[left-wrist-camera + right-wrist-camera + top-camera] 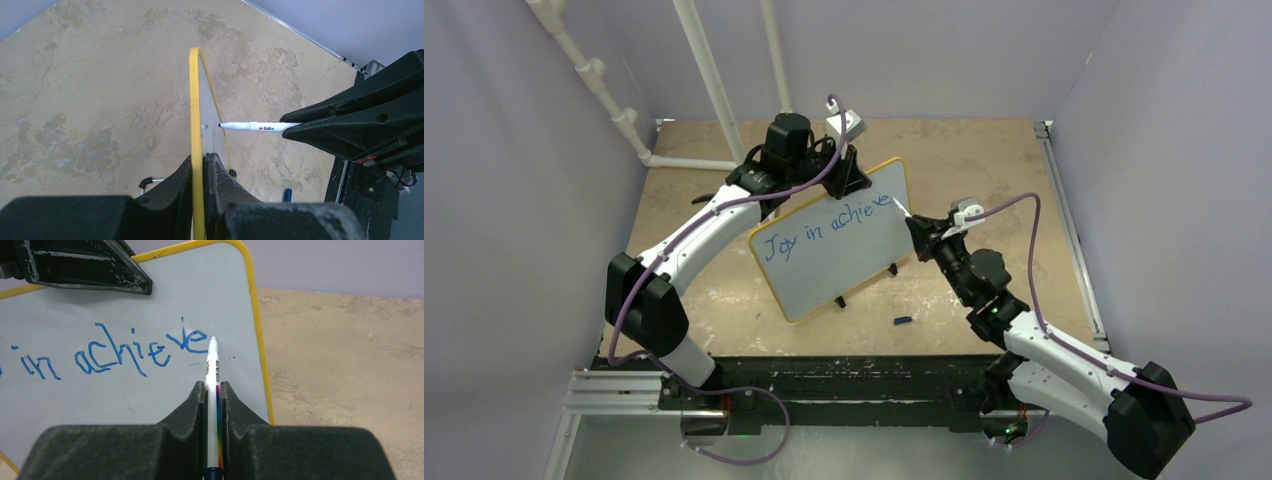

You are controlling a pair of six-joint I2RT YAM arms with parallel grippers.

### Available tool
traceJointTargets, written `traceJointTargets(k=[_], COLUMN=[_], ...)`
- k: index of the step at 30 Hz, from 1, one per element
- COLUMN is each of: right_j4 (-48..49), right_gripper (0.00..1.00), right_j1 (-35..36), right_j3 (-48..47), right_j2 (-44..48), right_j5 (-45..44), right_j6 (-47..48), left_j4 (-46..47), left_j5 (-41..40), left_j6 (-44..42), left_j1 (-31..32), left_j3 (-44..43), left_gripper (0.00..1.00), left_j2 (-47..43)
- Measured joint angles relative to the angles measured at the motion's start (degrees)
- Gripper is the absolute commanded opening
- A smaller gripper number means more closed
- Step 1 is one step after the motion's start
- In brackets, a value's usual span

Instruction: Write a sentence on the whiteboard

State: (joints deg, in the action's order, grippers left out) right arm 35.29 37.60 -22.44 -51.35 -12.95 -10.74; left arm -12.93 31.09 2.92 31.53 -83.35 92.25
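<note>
The whiteboard (844, 260) with a yellow rim stands tilted on the table. Blue handwriting (824, 226) on it reads "Joy in achieve". My left gripper (849, 172) is shut on the board's top edge; the left wrist view shows the yellow rim (195, 125) clamped between the fingers. My right gripper (921, 233) is shut on a white marker (213, 390). The marker tip (212, 340) hovers close to the board just right of the last "e" (192, 340), near the right rim. The marker (255, 126) also shows in the left wrist view.
A blue marker cap (903, 321) lies on the table in front of the board. The board's black feet (842, 301) rest on the brown tabletop. White pipes (709, 80) run along the back left wall. A black rail (844, 375) holds the arm bases.
</note>
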Motion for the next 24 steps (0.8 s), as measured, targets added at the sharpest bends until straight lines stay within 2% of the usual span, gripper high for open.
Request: traceJointTargets(k=[24], right_j4=[1.5], right_gripper=[0.0], right_j1=[0.0], right_j3=[-1.4], right_j2=[-2.5], right_j5=[0.4], right_j6=[0.0], left_j4=[0.0], left_j5=[0.0], left_j6=[0.0], left_j1=[0.0], left_j3=[0.0], left_gripper=[0.0], left_j2=[0.0])
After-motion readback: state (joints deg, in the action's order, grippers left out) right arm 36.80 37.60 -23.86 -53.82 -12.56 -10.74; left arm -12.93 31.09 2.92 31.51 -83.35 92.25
